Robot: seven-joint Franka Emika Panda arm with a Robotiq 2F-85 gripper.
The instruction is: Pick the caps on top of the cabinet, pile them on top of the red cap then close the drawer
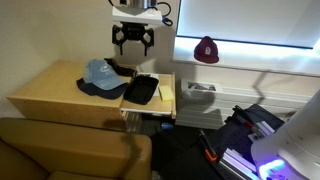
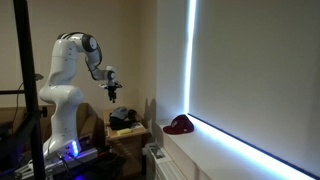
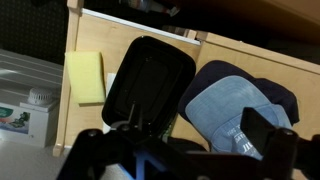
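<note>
A light blue cap [image 1: 100,72] lies on the pale wood cabinet [image 1: 45,92], resting over a dark navy cap [image 1: 119,69]. Both show in the wrist view, light blue [image 3: 232,108] over navy [image 3: 235,75]. The drawer [image 1: 166,98] stands pulled out, with a black tray [image 1: 140,90] inside. The dark red cap [image 1: 206,50] sits on the window ledge; it also shows in an exterior view [image 2: 180,124]. My gripper [image 1: 132,42] hangs open and empty well above the caps and the drawer. In the wrist view its fingers [image 3: 195,142] frame the light blue cap and the tray's [image 3: 150,78] edge.
A yellow pad [image 3: 85,76] lies beside the black tray. A brown leather seat [image 1: 70,150] stands in front of the cabinet. A white box [image 1: 200,92] sits below the ledge. The robot base [image 2: 60,115] glows blue near the cabinet.
</note>
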